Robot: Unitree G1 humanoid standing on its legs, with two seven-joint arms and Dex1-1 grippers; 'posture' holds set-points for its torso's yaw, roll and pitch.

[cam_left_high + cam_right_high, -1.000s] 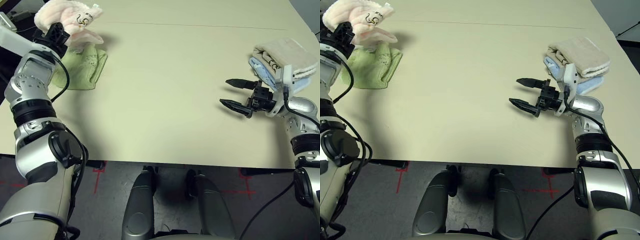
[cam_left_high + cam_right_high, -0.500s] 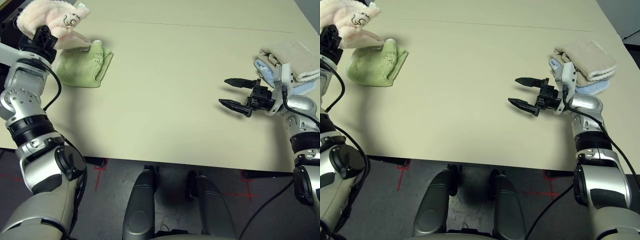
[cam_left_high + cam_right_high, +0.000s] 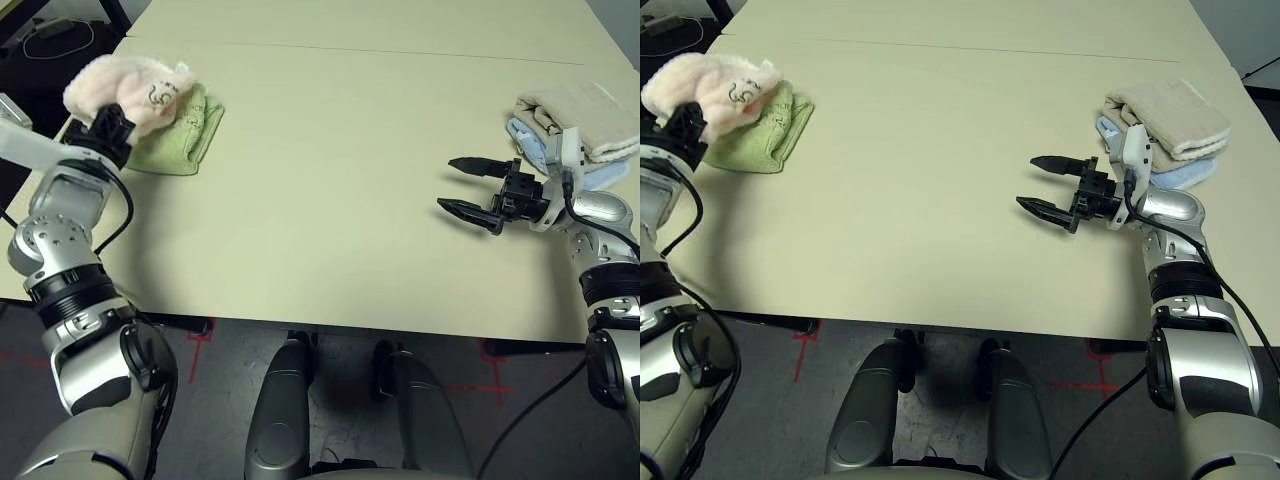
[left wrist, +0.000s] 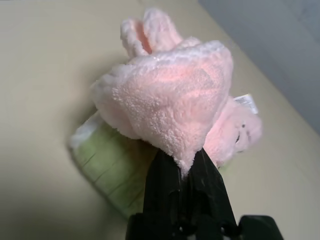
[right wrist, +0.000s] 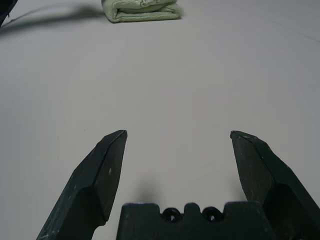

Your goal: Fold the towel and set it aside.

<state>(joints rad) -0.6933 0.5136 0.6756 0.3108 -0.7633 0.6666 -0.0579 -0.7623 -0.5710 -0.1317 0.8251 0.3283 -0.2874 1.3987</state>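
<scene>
Two grippers: left gripper [image 4: 183,167] clenched on pink towel [image 3: 125,88] over green towel [image 3: 180,140], right gripper [image 3: 458,186] spread wide, nothing in it.

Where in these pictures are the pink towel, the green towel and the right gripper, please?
pink towel [image 4: 172,102], left wrist view, bunched front face.
green towel [image 3: 188,135], left eye view, folded top.
right gripper [image 3: 1045,187], right eye view, between its open fingertips.

Table [image 3: 330,200] middle lies bare between green towel [image 3: 190,140] and folded towels [image 3: 585,120]
</scene>
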